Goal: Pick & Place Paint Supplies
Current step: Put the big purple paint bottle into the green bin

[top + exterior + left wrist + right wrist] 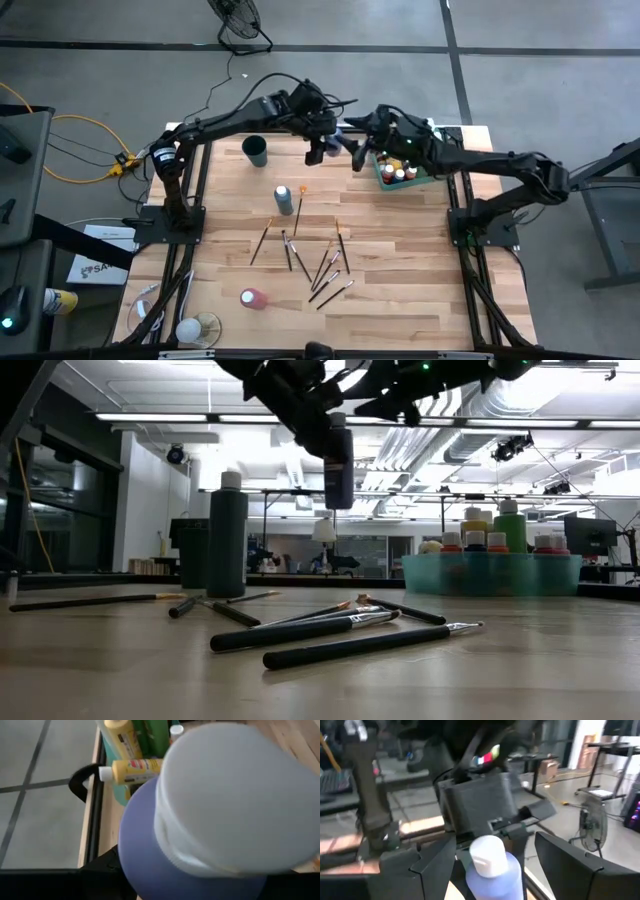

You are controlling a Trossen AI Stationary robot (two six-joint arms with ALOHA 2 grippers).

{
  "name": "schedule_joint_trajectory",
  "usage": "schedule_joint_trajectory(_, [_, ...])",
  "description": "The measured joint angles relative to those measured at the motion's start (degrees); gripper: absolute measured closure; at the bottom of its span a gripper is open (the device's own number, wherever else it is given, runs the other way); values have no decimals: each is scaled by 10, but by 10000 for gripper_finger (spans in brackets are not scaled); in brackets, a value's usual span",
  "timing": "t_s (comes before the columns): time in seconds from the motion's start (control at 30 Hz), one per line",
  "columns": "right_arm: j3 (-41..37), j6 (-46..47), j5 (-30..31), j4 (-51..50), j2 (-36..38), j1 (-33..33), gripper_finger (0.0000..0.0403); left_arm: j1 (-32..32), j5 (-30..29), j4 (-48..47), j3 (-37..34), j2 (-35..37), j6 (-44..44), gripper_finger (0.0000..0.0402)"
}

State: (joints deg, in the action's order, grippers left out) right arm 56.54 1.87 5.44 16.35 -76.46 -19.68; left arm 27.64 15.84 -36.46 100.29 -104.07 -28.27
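Observation:
A blue paint bottle (pixel 338 465) with a white cap (pixel 487 852) hangs in the air above the table's far middle, in my left gripper (pixel 325 138). My right gripper (pixel 495 865) is open; its fingers point at the same bottle but are still short of it, to its right. The green tray (pixel 385 181) at the far right holds several capped bottles (pixel 497 535). A dark-green bottle (pixel 283 198) stands on its base. A pink bottle (pixel 252 297) stands upright near the front. Several brushes (pixel 320 265) lie flat mid-table. My left gripper holds the blue bottle by its body (pixel 336 445), just below the cap. Its fingers (pixel 312 422) slant down from the table's left. The bottle itself hides the place of contact in the left wrist view. The bottle hangs upright, cap up, lifted well clear of the table.
A dark round cup (pixel 255 150) stands at the far left of the table. One yellow bottle (pixel 132 770) lies on its side in the tray. Bare wood lies between the brushes and the table's right and near edges.

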Motion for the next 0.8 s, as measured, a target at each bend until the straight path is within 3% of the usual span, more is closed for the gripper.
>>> schedule_joint_trajectory(0.37, [33,-32,-49,-43,-57,-10,137,0,1,-32,0,0,3,217])
schedule_joint_trajectory(0.8, [32,-31,-56,-25,-77,-21,137,0,16,-40,0,1,6,217])
